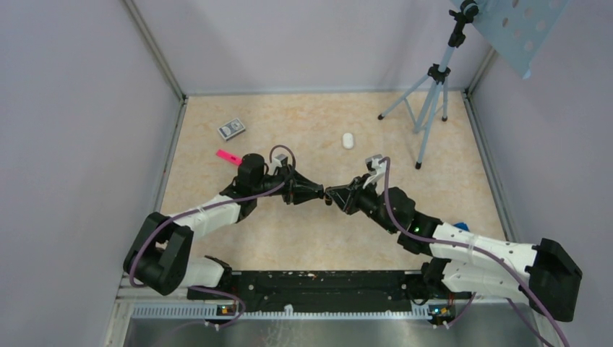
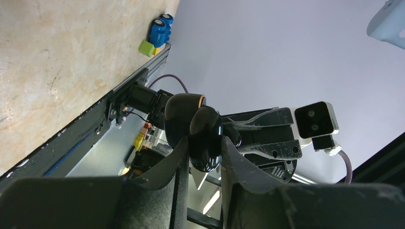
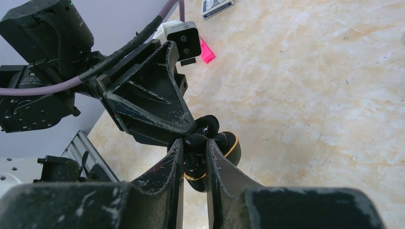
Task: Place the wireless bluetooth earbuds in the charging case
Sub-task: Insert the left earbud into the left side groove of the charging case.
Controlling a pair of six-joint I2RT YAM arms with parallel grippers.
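My two grippers meet tip to tip above the middle of the table. My left gripper (image 1: 320,192) is shut on the black charging case (image 2: 204,143), a glossy shell with a gold rim, lid (image 2: 184,112) open. My right gripper (image 1: 332,195) is shut on a black earbud (image 3: 195,142) and holds it at the case's open side (image 3: 230,148). A second black bud (image 3: 208,125) shows by the case just past my fingers; I cannot tell whether it is seated. No white buds show.
A small white oval thing (image 1: 348,140) lies on the table at the back. A card deck (image 1: 231,129) and a pink piece (image 1: 229,156) lie at the back left. A tripod (image 1: 430,94) stands at the back right. Coloured toy blocks (image 2: 156,36) sit near the right arm.
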